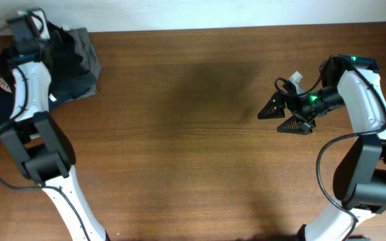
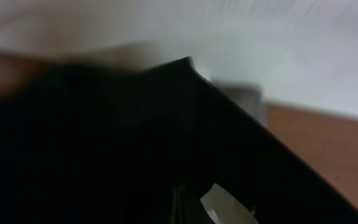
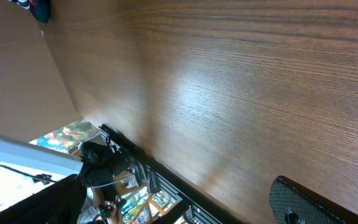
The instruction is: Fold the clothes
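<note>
Fingers of the left gripper (image 1: 32,23) are shut at the clothes (image 1: 72,60), far-left bench (image 1: 193,134) corner; right gripper (image 1: 283,115) gapes, well apart.

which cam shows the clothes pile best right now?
Overhead. It shows the clothes pile, dark and grey fabric heaped at the table's far left corner, partly covered by the left arm. Left wrist is a dark, blurred close-up; no garment can be made out. Right wrist shows mostly bare tabletop, no pile clearly.

white arms (image 1: 33,90), black cables (image 1: 322,164), black triangular right claw (image 1: 269,122)
</note>
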Tool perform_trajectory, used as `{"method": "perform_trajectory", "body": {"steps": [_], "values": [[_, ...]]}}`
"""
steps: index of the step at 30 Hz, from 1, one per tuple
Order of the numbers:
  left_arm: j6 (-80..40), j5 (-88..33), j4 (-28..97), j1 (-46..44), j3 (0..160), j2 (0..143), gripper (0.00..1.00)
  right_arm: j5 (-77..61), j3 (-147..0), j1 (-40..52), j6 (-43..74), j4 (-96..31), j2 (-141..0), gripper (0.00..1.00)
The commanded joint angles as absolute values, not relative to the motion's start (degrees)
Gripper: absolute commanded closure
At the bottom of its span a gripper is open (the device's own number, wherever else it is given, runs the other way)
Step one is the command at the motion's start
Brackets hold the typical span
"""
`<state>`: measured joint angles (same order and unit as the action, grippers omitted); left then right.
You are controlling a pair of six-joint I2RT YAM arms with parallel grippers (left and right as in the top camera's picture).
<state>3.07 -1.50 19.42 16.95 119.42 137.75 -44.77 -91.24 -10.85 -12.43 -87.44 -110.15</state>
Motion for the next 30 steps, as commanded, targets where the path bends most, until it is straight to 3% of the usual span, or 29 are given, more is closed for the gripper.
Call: {"method": "perform_trajectory", "body": {"steps": [1,7,14,17,18,19,23,30], "values": [[4.0,0.0,19.6,17.3,118.9,141.4,1.0,-44.3,-91.6,-11.3,-13.3,-87.9,-110.0,0.01],[4.0,0.0,18.2,17.3,119.0,137.3,1.0,-44.5,-91.6,-11.3,-13.3,-88.1,-110.0,0.01],[4.0,-5.8,20.8,16.8,119.0,120.7,1.0,-44.5,-91.6,-11.2,-13.3,-88.7,-110.0,0.02],[3.9,-11.4,27.0,16.3,119.0,112.1,0.66,-44.5,-91.8,-11.2,-13.3,-90.7,-109.9,0.02],[3.9,-12.8,28.1,16.3,119.0,110.4,0.42,-44.5,-91.9,-11.2,-13.4,-91.5,-109.8,0.02],[4.0,-15.0,29.4,16.2,119.0,108.1,0.01,-44.6,-92.1,-11.2,-14.3,-92.7,-109.5,0.02],[4.0,-28.4,37.6,16.1,119.0,97.8,0.01,-44.9,-92.5,-11.1,-19.6,-97.4,-104.5,0.03],[3.9,-33.7,58.4,16.1,119.0,85.7,0.01,-38.9,-92.4,-2.5,-12.3,-97.4,-83.2,0.03]]}}
